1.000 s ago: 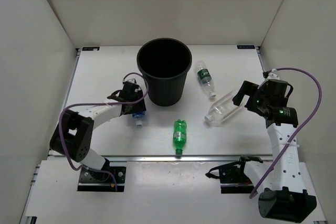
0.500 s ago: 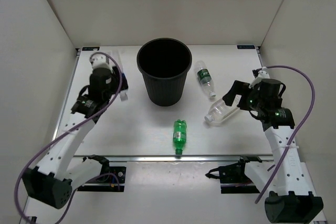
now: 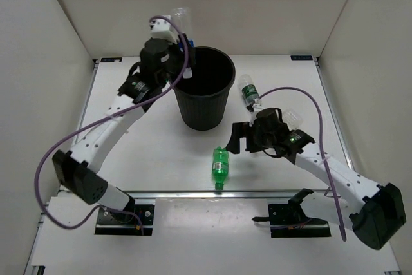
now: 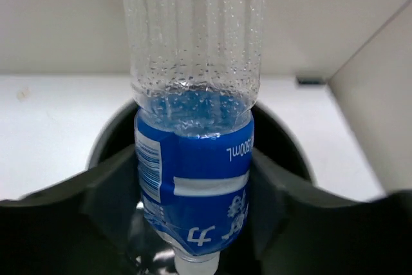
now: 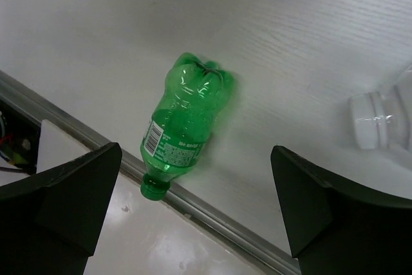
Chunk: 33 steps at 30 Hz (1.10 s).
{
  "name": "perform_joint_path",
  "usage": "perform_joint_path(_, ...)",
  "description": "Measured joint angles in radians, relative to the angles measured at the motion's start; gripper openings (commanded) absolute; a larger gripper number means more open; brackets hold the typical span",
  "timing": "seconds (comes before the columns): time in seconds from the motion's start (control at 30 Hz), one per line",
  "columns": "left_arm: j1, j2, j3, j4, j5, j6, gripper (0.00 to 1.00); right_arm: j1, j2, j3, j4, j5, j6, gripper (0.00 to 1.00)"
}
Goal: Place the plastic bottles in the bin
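Blue-label bottle (image 4: 193,178) now over bin (image 3: 203,104), in left hand (image 3: 170,35)

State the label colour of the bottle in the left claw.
Blue label; left wrist view shows it best.

The tall black bin (image 3: 203,111) stands in the middle by the far edge of the desk (image 3: 129,152), and the left hand (image 3: 182,35) with the blue-label bottle (image 4: 193,178) is up over its far left rim, close to the back wall. By the front edge the green bottle (image 3: 221,164) lies flat under the wide-open right hand (image 3: 238,138), with bare desk on both its sides. The dark-green-label bottle (image 3: 250,93) and the clear bottle (image 5: 376,127) crowd the right arm, and there is more room along the left edge.
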Motion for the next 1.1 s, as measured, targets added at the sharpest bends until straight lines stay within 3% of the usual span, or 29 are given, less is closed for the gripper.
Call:
perform_joint_path(0.03, -0.007, 0.034, 0.001, -0.011, 0.000, 0.006, 0.89, 0.019, 0.023, 0.000, 0.005, 0.009, 0.014, 1.00)
perform_joint_path(0.1, -0.016, 0.092, 0.001, -0.042, 0.008, 0.012, 0.98, 0.051, 0.071, 0.000, 0.018, 0.033, 0.039, 0.99)
perform_joint_path(0.3, -0.046, 0.149, 0.020, -0.115, 0.016, 0.033, 0.99, 0.138, 0.235, 0.058, 0.010, 0.114, 0.072, 0.99)
perform_joint_path(0.43, -0.064, 0.130, 0.112, -0.143, 0.018, 0.045, 0.99, 0.192, 0.322, 0.115, 0.017, 0.161, 0.083, 0.99)
perform_joint_path(0.6, -0.052, -0.016, 0.123, -0.183, 0.017, 0.042, 0.99, 0.230, 0.390, 0.135, 0.037, 0.207, 0.098, 0.99)
perform_joint_path(0.73, -0.023, -0.268, -0.029, -0.198, 0.014, 0.012, 0.99, 0.250, 0.458, 0.135, 0.043, 0.244, 0.111, 0.95)
perform_joint_path(0.8, 0.008, -0.408, -0.132, -0.219, 0.019, -0.024, 0.99, 0.263, 0.491, 0.135, 0.043, 0.267, 0.120, 0.89)
perform_joint_path(0.87, 0.053, -0.518, -0.223, -0.254, 0.027, -0.060, 0.99, 0.275, 0.515, 0.135, 0.041, 0.284, 0.127, 0.54)
perform_joint_path(0.97, 0.103, -0.613, -0.321, -0.334, 0.024, -0.109, 0.98, 0.282, 0.525, 0.142, 0.032, 0.293, 0.142, 0.38)
perform_joint_path(1.1, 0.118, -0.654, -0.442, -0.460, 0.015, -0.164, 0.99, 0.277, 0.519, 0.148, 0.016, 0.293, 0.150, 0.23)
